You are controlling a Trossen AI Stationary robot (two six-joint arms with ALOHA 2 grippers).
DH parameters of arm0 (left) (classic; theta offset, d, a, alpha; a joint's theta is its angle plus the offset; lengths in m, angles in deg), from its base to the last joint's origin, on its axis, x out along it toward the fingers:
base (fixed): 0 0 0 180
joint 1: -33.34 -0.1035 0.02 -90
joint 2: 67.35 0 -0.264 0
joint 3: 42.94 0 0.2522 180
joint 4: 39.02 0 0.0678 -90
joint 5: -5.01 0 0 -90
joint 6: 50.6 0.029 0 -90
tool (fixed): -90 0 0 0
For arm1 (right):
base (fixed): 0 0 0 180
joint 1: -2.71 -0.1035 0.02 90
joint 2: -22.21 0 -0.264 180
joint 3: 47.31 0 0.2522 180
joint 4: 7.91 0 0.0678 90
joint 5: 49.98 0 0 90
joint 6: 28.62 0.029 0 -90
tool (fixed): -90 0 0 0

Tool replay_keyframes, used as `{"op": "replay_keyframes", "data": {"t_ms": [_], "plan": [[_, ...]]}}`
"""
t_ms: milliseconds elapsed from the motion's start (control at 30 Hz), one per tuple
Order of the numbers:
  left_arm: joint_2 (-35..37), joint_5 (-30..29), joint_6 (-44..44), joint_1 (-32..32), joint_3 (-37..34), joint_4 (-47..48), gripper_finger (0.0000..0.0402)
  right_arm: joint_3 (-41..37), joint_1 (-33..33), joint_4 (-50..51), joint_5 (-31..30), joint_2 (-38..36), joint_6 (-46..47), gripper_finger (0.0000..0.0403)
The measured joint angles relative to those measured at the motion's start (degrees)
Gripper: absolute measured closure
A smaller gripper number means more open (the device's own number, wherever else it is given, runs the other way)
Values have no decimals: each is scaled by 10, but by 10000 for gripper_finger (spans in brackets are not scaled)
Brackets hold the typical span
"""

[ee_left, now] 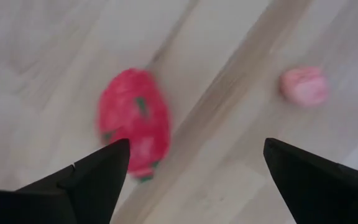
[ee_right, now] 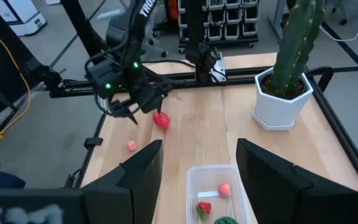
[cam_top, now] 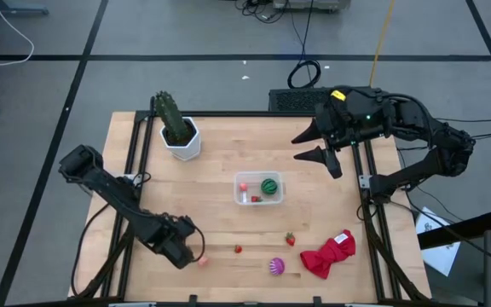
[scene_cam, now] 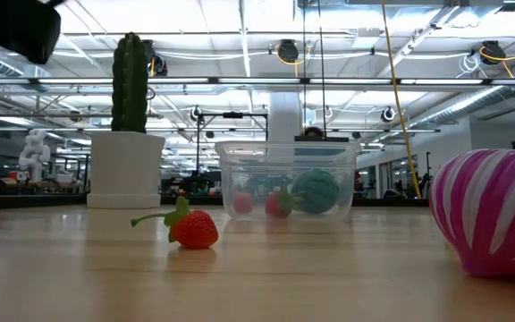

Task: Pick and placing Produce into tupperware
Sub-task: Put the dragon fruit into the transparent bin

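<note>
My left gripper (ee_left: 196,163) stands open near the table's front left, pointing down a little above a red pepper-like piece (ee_left: 134,121) that lies on the wood; in the right wrist view the left gripper (ee_right: 138,106) hangs clear of that piece (ee_right: 161,120). A pink bit (ee_left: 303,86) lies close beside it. The clear tupperware (cam_top: 259,188) sits mid-table with a green striped ball (cam_top: 269,185), a pink bit and a strawberry inside. Loose on the table are a strawberry (cam_top: 290,240), a smaller red piece (cam_top: 238,249) and a purple striped piece (cam_top: 277,267). My right gripper (cam_top: 314,145) waits open, high at the far right.
A cactus in a white hexagonal pot (cam_top: 180,136) stands at the far left of the table. A crumpled red cloth (cam_top: 329,254) lies at the front right. Bare wood stretches between the tupperware and the loose produce.
</note>
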Motion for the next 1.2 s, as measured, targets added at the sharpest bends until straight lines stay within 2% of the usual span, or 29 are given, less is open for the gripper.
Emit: {"op": "replay_keyframes", "data": {"t_ms": [100, 267, 567, 667, 933, 1200], "plan": [[10, 0, 4, -9, -25, -26, 25, 0, 0, -8, 0, 0, 0, 206], [9, -2, 26, -18, -37, -3, 25, 0, 0, -28, 0, 0, 0, 206], [4, 30, 34, -23, -71, -17, 25, -17, 0, -47, 0, 1, 2, 206], [4, 34, 34, -23, -73, -41, 25, -30, 0, -57, 0, 1, 13, 206], [8, 28, 3, -24, -72, -26, 25, -57, 0, -68, 0, 1, 14, 206], [10, 7, 28, -25, -63, 1, 25, -66, 0, -84, 0, 1, 33, 206]]}}
